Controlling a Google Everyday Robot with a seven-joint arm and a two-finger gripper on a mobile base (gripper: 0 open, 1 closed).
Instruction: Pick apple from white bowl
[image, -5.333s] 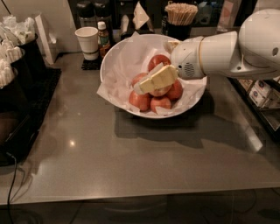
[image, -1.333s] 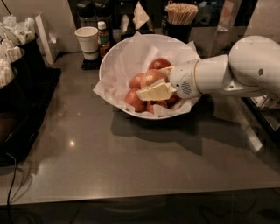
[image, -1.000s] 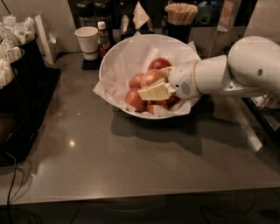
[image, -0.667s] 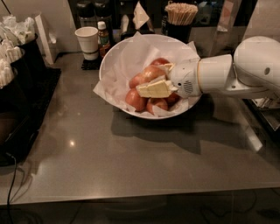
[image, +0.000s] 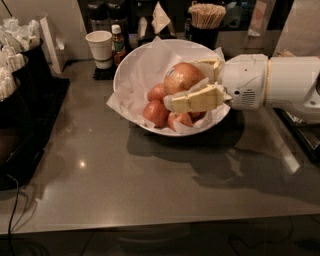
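Observation:
The white bowl, wide and lined with crinkled white paper, stands at the back middle of the grey counter. My gripper reaches in from the right and is shut on the apple, a pale yellow-orange one with a light red blush. One cream finger lies in front of the apple, the other behind it. The apple is lifted above the pile of deeper red apples lying in the bowl.
A small white paper cup and a sauce bottle stand behind the bowl at left. A holder of wooden sticks stands at the back. Black racks with white packets fill the left side. The counter's front edge runs below.
My gripper, low among the apples before, has risen with the pale apple held between its fingers; the apple has come up off the pile.

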